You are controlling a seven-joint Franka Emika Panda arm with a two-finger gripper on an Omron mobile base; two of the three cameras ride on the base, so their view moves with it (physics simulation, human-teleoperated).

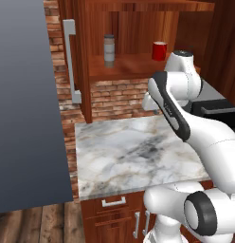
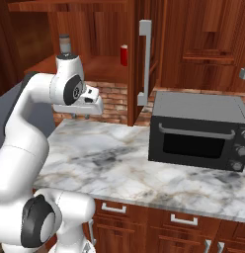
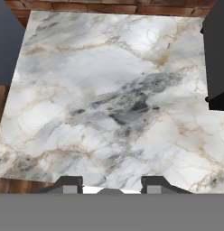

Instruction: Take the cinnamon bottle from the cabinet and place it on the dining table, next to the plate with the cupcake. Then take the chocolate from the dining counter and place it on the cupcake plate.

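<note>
My gripper point(image 3: 110, 184) hangs empty above the marble counter point(image 1: 133, 156), fingers wide apart; the cinnamon bottle point(image 1: 109, 50) stands upright on the open cabinet shelf point(image 1: 133, 66).

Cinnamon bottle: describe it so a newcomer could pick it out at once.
Above the marble counter an open wooden cabinet holds two things on its shelf. The cinnamon bottle stands upright at the left: tall, slim, brownish with a grey cap, unlike the squat red cup to its right.

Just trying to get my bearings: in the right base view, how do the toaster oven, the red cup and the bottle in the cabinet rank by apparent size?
1. Toaster oven, by far the largest.
2 and 3. Cinnamon bottle and red cup: both small, and the arm partly hides the bottle, so I can't rank them.
</note>
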